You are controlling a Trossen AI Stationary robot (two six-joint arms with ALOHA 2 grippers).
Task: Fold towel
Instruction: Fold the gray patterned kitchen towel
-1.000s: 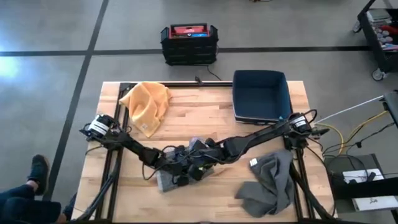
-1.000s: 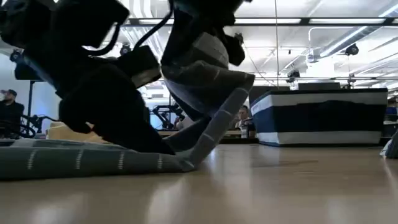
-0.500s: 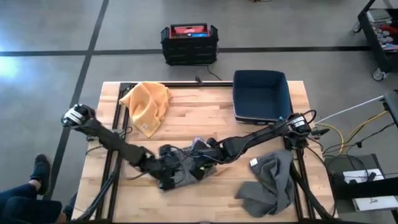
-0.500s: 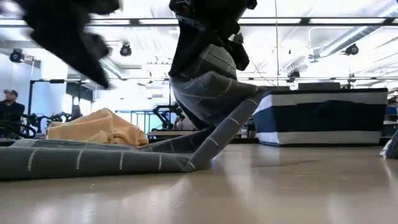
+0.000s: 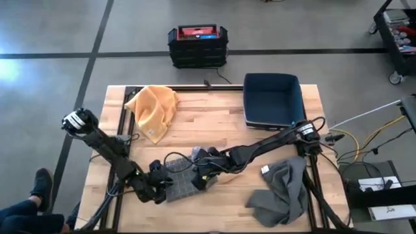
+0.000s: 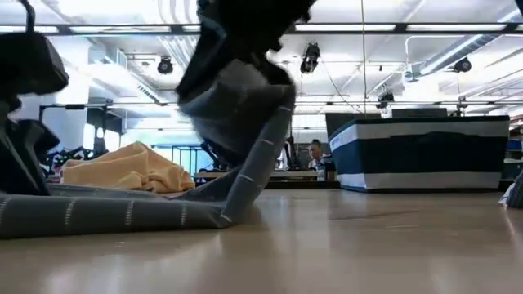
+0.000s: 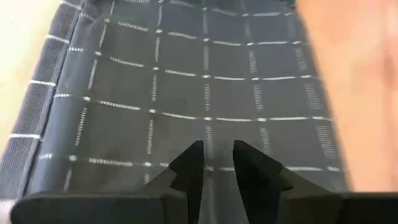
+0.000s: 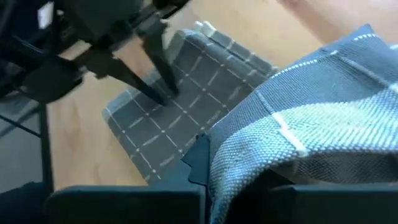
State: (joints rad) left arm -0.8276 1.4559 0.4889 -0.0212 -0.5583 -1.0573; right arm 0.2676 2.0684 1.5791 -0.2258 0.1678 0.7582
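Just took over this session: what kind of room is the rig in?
Probably a robotics lab or workshop: polished concrete floor, open ceiling with strip lights, a wooden table on a metal frame, and a black crate on the floor.

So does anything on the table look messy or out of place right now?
The plain gray towel lies crumpled at the table's near right corner, and the yellow towel is bunched at the far left. The checked gray towel is half-lifted by the right gripper, mid-fold. Nothing looks spilled or damaged.
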